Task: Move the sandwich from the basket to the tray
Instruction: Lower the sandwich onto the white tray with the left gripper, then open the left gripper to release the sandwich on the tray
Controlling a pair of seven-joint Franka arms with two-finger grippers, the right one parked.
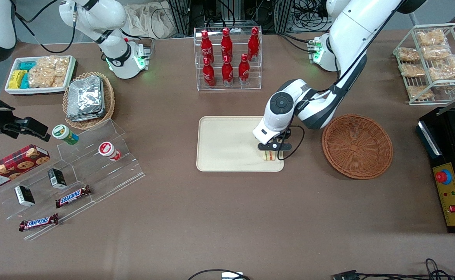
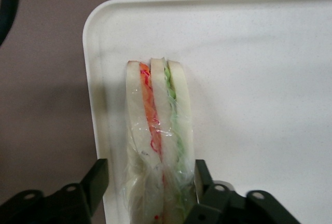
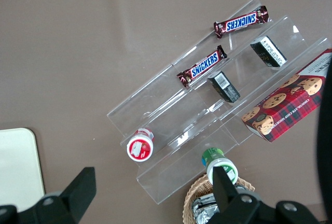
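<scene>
My arm reaches out from its base, elbow bent above the bench (image 1: 211, 233), wrist turned straight down over the tray (image 1: 227, 144). My pincer (image 1: 270, 154) sits at the tray corner nearest the front camera and nearest the basket (image 1: 357, 146). The sandwich (image 2: 160, 146) stands on edge on the tray, just inside its rim, between my fingers (image 2: 203, 178). One finger lies against the wrap; the other stands a little clear of it, so the jaws are part open and still opening, letting the sandwich go.

Hidden or cut off: in the front view my wrist covers most of the sandwich (image 1: 269, 155); only a pale sliver with coloured layers shows. In the wrist view its lower end runs out of sight between the fingers. The basket holds nothing that I can see.

Counts: one sandwich, one tray, one brown basket. Three bread slices, two filling bands: one orange-red, one green.
</scene>
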